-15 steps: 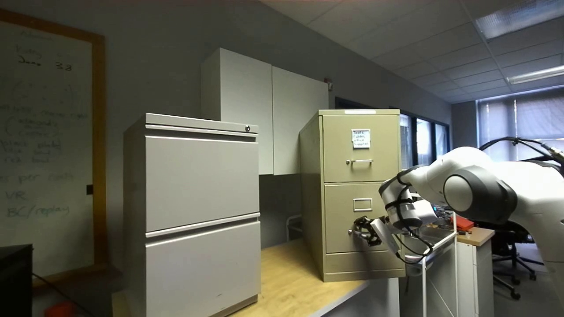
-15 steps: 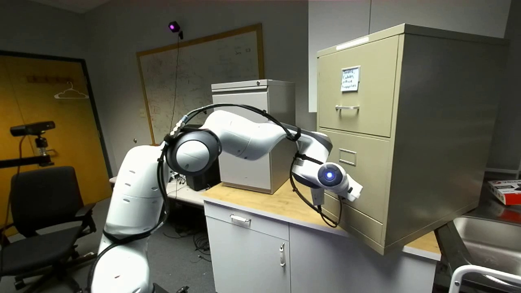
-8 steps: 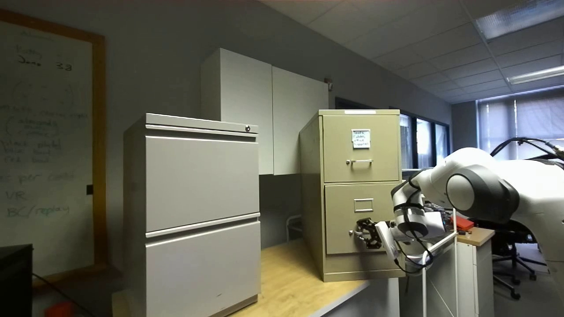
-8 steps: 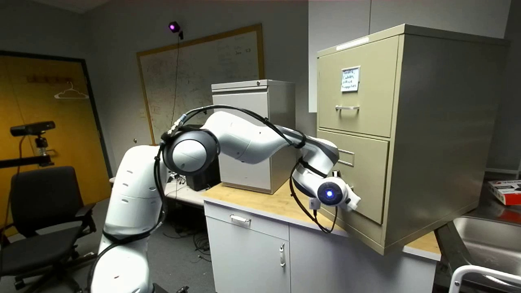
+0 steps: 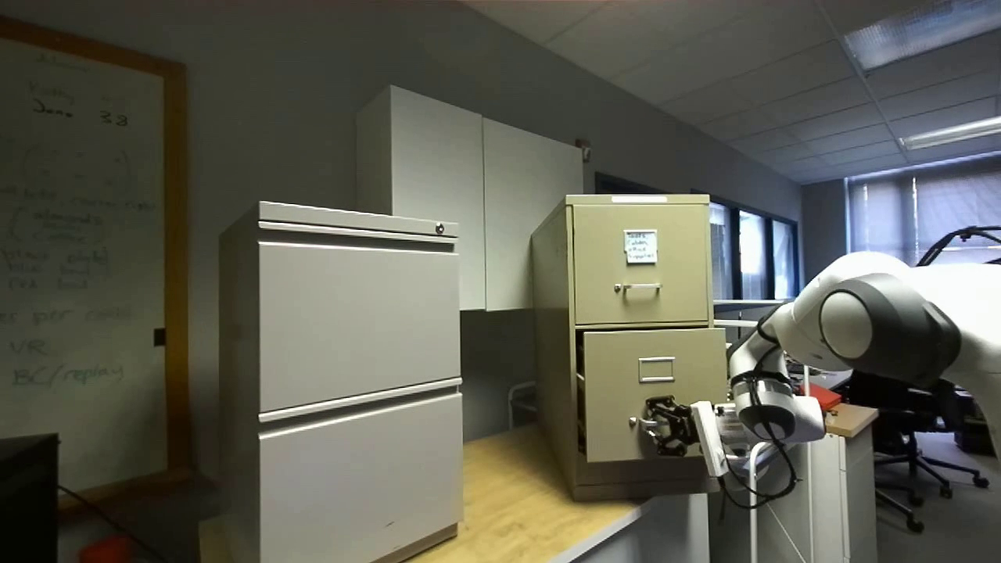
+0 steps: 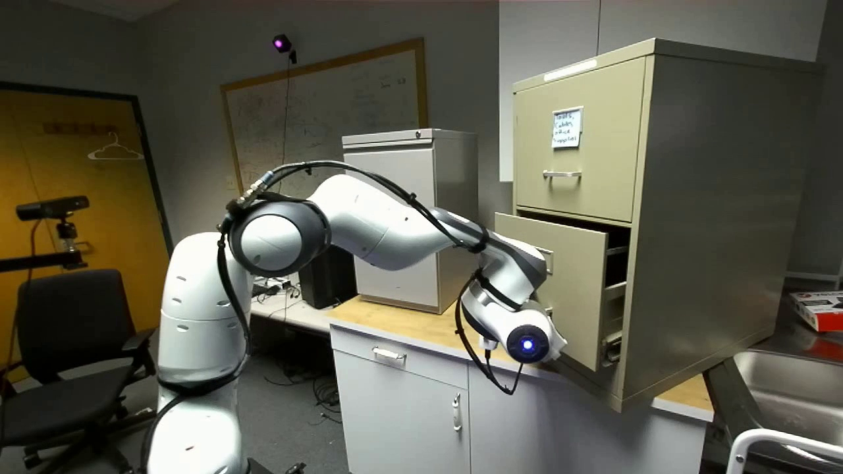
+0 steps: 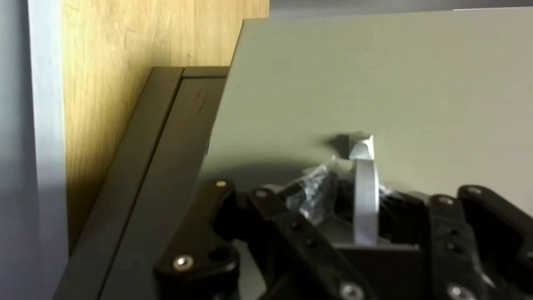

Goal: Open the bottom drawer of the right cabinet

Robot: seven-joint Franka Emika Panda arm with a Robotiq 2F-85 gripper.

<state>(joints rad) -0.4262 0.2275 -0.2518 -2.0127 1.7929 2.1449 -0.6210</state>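
The bottom drawer (image 5: pixel 616 385) stands partly open, its front proud of the tan filing cabinet (image 6: pixel 714 217) in both exterior views, dark interior showing between the two! The pincer (image 7: pixel 360 198), right at the front of the tan filing cabinet, is clamped on the drawer handle (image 7: pixel 366 210), squeezing it from both sides, crinkled clear film (image 7: pixel 314 191) bunched beside the grip. The robot arm (image 6: pixel 385 227) reaches across to the tan filing cabinet, a blue light (image 6: pixel 527 344) glowing at its end. Up above, the top drawer (image 6: pixel 606 138) of the tan filing cabinet is closed, wearing a handwritten label (image 6: pixel 567 128). Under the tan filing cabinet, the wood-topped bench (image 5: pixel 512 493); left of the tan filing cabinet in both exterior views, and apart from it, the pale grey lateral cabinet (image 5: pixel 360 328); right of the tan filing cabinet in an exterior view, a metal sink (image 6: pixel 790 385).
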